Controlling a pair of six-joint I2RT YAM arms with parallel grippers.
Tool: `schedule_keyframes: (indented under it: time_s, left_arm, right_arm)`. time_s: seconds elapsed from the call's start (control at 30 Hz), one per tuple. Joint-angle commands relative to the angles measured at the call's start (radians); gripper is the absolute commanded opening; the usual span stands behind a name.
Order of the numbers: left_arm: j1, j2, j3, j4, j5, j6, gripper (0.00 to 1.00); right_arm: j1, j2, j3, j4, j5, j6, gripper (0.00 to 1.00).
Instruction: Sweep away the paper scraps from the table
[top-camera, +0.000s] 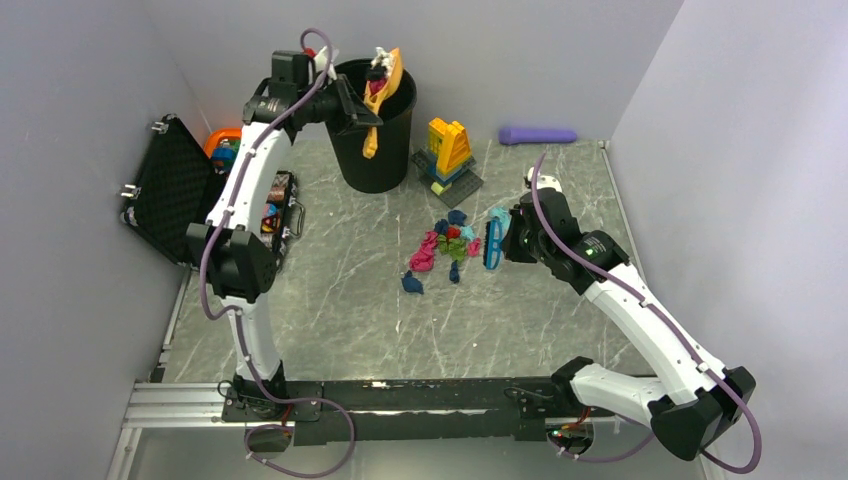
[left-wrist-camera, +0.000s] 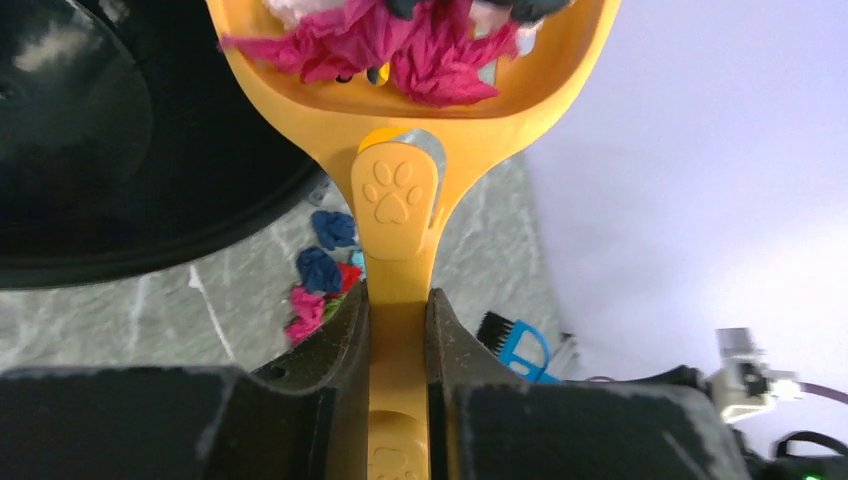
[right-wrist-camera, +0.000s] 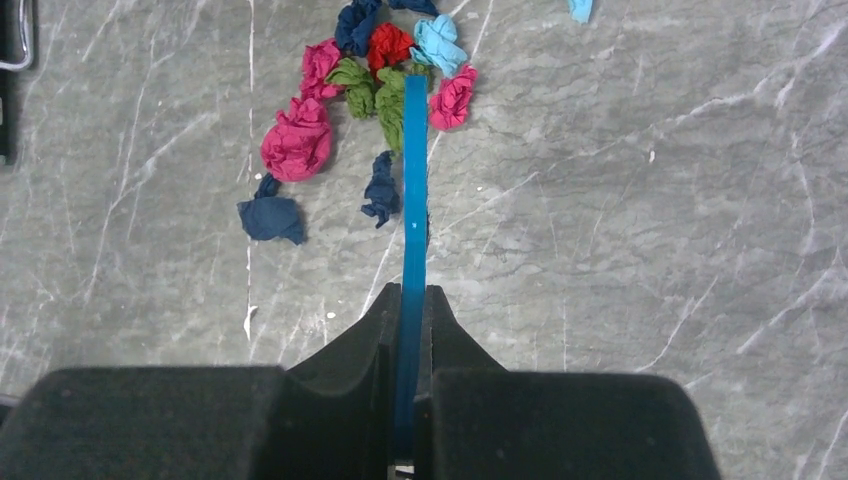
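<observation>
Starting near: got the right gripper (right-wrist-camera: 408, 300) pinched tight on a thin blue brush (right-wrist-camera: 413, 180), edge-on over the table (right-wrist-camera: 650, 250), middle-right. Can't tell whether the bristles touch the surface. Right at the brush tip, spotting the paper scraps (top-camera: 447, 243) in a loose clump of pink, dark blue, green, red and teal, with a couple of dark blue wads a bit nearer and apart. Further back, seeing stacked toy bricks (top-camera: 449, 152) just right of a black bin (top-camera: 378, 140). Up at the bin's rim, finding the left gripper (left-wrist-camera: 397, 300) clamped on the handle of a yellow scoop (left-wrist-camera: 395, 200) loaded with more pink and white scraps, held over the bin. Far left, noticing an open black case (top-camera: 170, 190). Along the far wall, a purple cylinder (top-camera: 538, 134).
</observation>
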Motion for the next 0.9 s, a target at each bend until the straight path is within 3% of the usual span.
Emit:
schedule_keyframes:
  time_s: [0.0, 0.17, 0.4, 0.63, 0.73, 0.87]
  left_arm:
    - [0.062, -0.02, -0.188, 0.382, 0.255, -0.343, 0.0]
    - [0.084, -0.073, -0.442, 0.793, 0.361, -0.643, 0.0]
    - [0.089, -0.07, -0.566, 1.214, 0.426, -0.961, 0.0]
    - [0.094, -0.072, -0.516, 1.275, 0.442, -0.997, 0.0]
    - [0.095, -0.09, -0.492, 1.191, 0.441, -0.912, 0.0]
    - [0.102, -0.102, -0.596, 1.172, 0.412, -0.873, 0.0]
  right_arm:
    - [-0.003, -0.026, 0.013, 0.045, -0.013, 0.007, 0.0]
    - [-0.004, -0.039, 0.003, 0.044, -0.019, 0.016, 0.0]
    - [-0.002, -0.038, 0.003, 0.043, -0.033, 0.019, 0.0]
    - [-0.002, -0.037, 0.007, 0.044, -0.039, 0.016, 0.0]
    - [-0.002, -0.034, 0.006, 0.044, -0.039, 0.014, 0.0]
    - [-0.003, -0.033, -0.002, 0.048, -0.044, 0.022, 0.0]
